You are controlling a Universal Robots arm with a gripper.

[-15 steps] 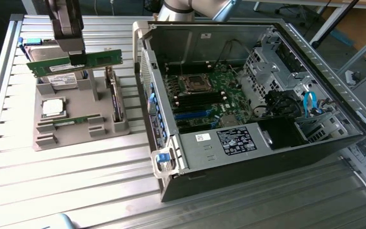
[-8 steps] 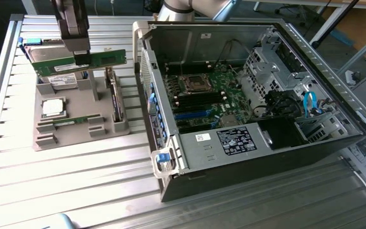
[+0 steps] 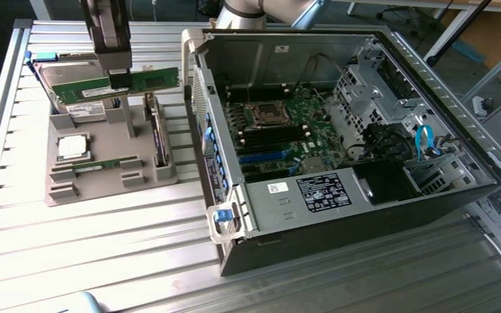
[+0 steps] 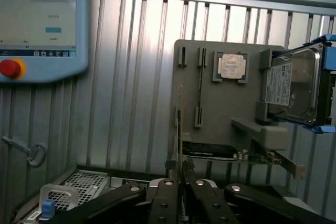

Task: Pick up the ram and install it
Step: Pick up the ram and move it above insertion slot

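While jaws clamp ram (image 3: 151,79) | clear above grey holder (image 3: 102,175) | case rim (image 3: 196,78) near

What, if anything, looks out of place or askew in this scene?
Only the long green ram stick: it sits clamped in the claw above the grey plastic holder tray, not in a slot, slanting slightly. Nothing looks spilled or damaged.

Black jaws, silver screws (image 4: 168,183), seemingly grey arm (image 3: 242,10)

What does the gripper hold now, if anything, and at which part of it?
The gripper holds the ram, clamped near the middle of its upper long edge.
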